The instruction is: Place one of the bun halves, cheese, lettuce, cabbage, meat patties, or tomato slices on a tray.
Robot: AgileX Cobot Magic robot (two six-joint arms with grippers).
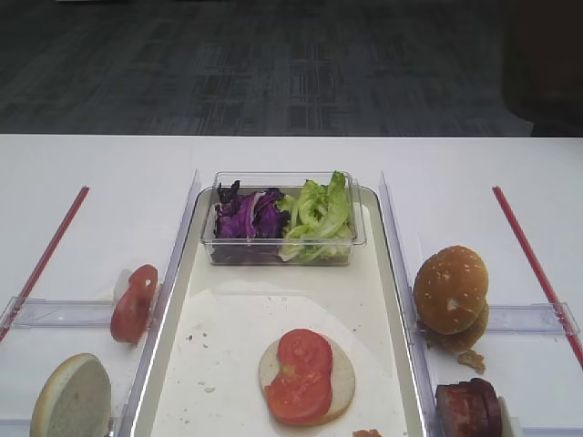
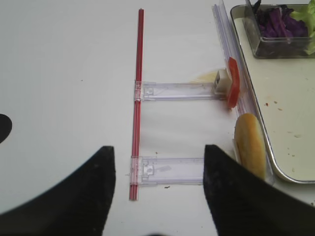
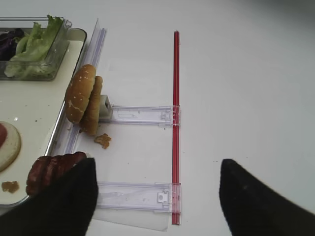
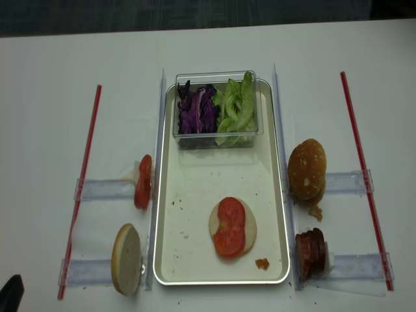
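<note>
A white table (image 1: pixel 100 164) fronts dark grey carpet (image 1: pixel 273 64). On the tray (image 4: pixel 188 260), toward 6 o'clock, a pale bun half (image 4: pixel 250 227) carries two tomato slices (image 4: pixel 230 227); a clear tub (image 4: pixel 218 140) at 12 o'clock holds cabbage (image 4: pixel 197 114) and lettuce (image 4: pixel 237 110). Left gripper (image 2: pixel 160 187) hangs part open and right gripper (image 3: pixel 157 196) hangs open, both holding nothing.

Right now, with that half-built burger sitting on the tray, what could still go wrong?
The tomato slices lie off-centre on the bun half, so another layer might slide off. The meat patties and the golden buns stand on edge in their racks, so a grab could topple them. Crumbs litter the tray.
</note>
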